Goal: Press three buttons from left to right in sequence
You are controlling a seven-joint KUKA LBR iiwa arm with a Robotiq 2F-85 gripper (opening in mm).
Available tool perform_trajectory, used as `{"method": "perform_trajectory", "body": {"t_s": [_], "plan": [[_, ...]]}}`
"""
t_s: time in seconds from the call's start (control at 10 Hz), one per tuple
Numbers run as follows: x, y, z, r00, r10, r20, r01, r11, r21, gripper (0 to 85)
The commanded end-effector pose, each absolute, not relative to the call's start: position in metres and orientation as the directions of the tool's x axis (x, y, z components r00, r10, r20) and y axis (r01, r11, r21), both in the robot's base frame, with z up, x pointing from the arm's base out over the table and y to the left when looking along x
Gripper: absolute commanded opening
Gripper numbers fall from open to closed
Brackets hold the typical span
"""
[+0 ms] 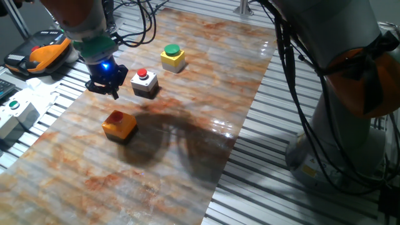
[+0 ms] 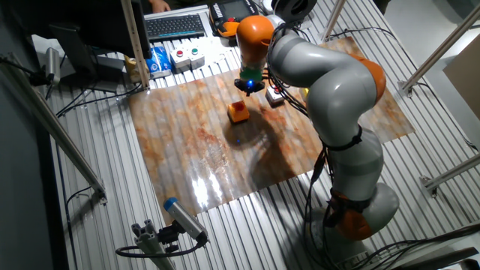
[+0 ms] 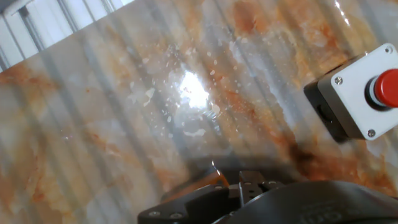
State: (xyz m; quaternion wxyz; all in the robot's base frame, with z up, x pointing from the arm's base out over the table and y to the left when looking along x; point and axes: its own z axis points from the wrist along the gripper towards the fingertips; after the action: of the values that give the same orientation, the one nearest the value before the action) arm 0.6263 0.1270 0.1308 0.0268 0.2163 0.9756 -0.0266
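Marbled mat (image 1: 187, 156), orange-white w/ glare patches, lies on a slatted metal table (image 1: 300, 194); the arm's dark shadow falls across its middle. Beyond the mat's edge: white control box (image 1: 14, 111), orange-black pendant (image 1: 39, 55), keyboard (image 2: 175, 25) and loose cables. Grey arm (image 2: 330, 82) w/ orange joints arcs over the mat from its base at the table edge, wrist bent down, blue light lit above the gripper (image 1: 107, 84). Gripper hovers just off the mat, fingers pointing down; closed. Grey-white btn (image 1: 144, 83) w/ red cap sits just beside the gripper, apart from it; in hand view it's at the right edge (image 3: 360, 93). Yellow btn (image 1: 172, 57) w/ green cap is further off, past the grey-white one. Orange btn (image 1: 119, 125) w/ red cap is near the gripper on the opposite side, untouched.
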Motion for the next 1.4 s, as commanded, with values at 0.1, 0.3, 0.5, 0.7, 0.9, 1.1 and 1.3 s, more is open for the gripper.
{"method": "perform_trajectory", "body": {"t_s": [0.1,0.3,0.5,0.7,0.9,1.1,1.3], "plan": [[0.621,0.126,0.126,-0.906,0.416,-0.071,0.42,0.907,-0.04,0.0],[0.616,0.129,0.116,-0.903,0.42,-0.088,0.425,0.904,-0.042,0.0],[0.61,0.14,0.114,-0.895,0.436,-0.09,0.441,0.897,-0.04,0.0],[0.604,0.148,0.116,-0.89,0.447,-0.087,0.452,0.891,-0.043,0.0],[0.599,0.155,0.111,-0.886,0.454,-0.096,0.46,0.887,-0.048,0.0],[0.594,0.163,0.106,-0.881,0.462,-0.104,0.468,0.882,-0.051,0.0],[0.592,0.164,0.107,-0.88,0.463,-0.105,0.47,0.881,-0.052,0.0]]}}
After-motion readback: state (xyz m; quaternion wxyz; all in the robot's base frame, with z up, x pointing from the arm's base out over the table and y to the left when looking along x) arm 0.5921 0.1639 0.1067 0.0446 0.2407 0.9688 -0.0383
